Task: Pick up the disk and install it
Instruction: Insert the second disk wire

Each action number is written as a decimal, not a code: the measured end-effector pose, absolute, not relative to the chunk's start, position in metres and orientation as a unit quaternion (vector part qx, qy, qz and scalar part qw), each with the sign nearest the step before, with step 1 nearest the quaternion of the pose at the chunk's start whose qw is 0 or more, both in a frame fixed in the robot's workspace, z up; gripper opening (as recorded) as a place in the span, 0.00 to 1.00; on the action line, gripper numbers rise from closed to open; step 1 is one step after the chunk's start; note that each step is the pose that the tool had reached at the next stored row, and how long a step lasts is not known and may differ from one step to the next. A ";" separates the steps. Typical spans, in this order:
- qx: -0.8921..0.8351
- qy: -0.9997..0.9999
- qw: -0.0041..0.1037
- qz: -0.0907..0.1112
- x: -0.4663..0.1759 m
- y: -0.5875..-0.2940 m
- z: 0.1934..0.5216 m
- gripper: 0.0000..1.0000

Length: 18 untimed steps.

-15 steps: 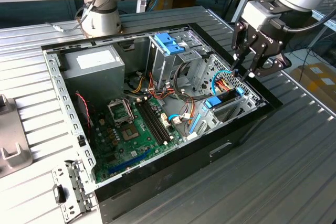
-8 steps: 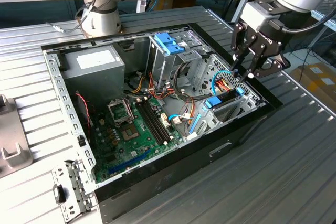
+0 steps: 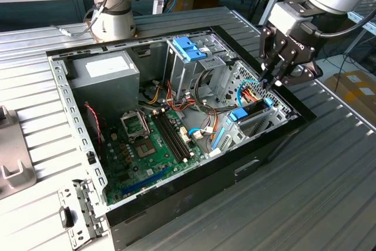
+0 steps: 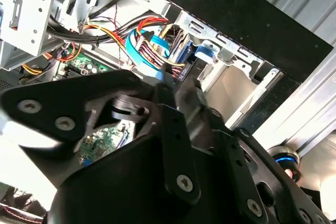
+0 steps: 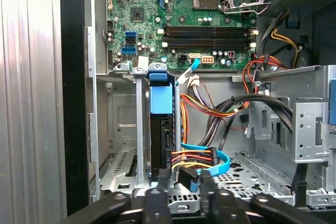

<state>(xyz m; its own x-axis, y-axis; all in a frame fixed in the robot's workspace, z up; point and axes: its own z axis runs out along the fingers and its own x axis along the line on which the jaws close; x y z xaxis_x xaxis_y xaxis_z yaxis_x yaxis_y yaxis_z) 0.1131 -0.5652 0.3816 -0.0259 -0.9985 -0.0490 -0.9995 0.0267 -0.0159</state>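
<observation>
**Drive seated edge-up in its bay, pincer just above the cable end**

I see the open computer case [image 3: 176, 116] lying on the ribbed table [image 3: 329, 192]. The disk [image 5: 159, 140] stands on edge in the metal bay [image 5: 137, 129] at the case's front corner, its blue rail [image 5: 160, 99] toward the motherboard [image 5: 184, 19]. In the exterior view the same disk [image 3: 254, 111] sits low in the bay, near the case's right-hand wall in that view.

The pincer [image 3: 275, 77] hangs directly over the disk's connector end. In the first wrist view the pincer [image 5: 181, 195] has its fingertips [image 5: 157, 199] part open, with a clear gap between them and nothing gripped that I can make out. The blue data cable [image 5: 218, 163] and the orange-red power leads [image 5: 191, 157] lie right beside the tips.

My judgement: the disk looks nearly or fully home. To do this step well, I would press straight along the rail line, keep the tips off the cables, and watch the rail for tilt.
</observation>
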 end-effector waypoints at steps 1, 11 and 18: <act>-0.697 0.716 0.023 0.011 0.113 -0.565 0.382 0.27; -0.697 0.716 0.023 0.011 0.113 -0.565 0.381 0.16; -0.697 0.716 0.023 0.011 0.111 -0.568 0.381 0.16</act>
<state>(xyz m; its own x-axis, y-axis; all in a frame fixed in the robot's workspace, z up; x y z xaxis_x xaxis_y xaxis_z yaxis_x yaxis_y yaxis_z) 0.1109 -0.5679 0.3812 -0.0259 -0.9985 -0.0490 -0.9995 0.0267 -0.0159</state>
